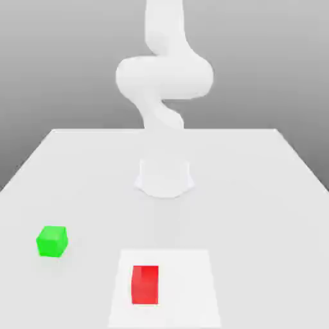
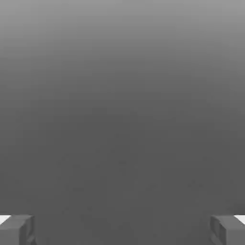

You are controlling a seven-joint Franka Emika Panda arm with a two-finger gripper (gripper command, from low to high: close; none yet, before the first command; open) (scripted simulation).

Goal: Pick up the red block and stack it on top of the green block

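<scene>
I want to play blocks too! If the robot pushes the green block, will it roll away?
The bright green, matte cube probably won't roll, since its sides look flat. It might slide instead, resting on the smooth-looking white table.

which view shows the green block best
The exterior view shows the green block best: its top and a side face are plain to see, and it sits on the table away from the red block. The hand view gives no sight of the green block, just a grey expanse between the tool's spread fingers.

Table: grn blk, red blk on wht sq.
</scene>
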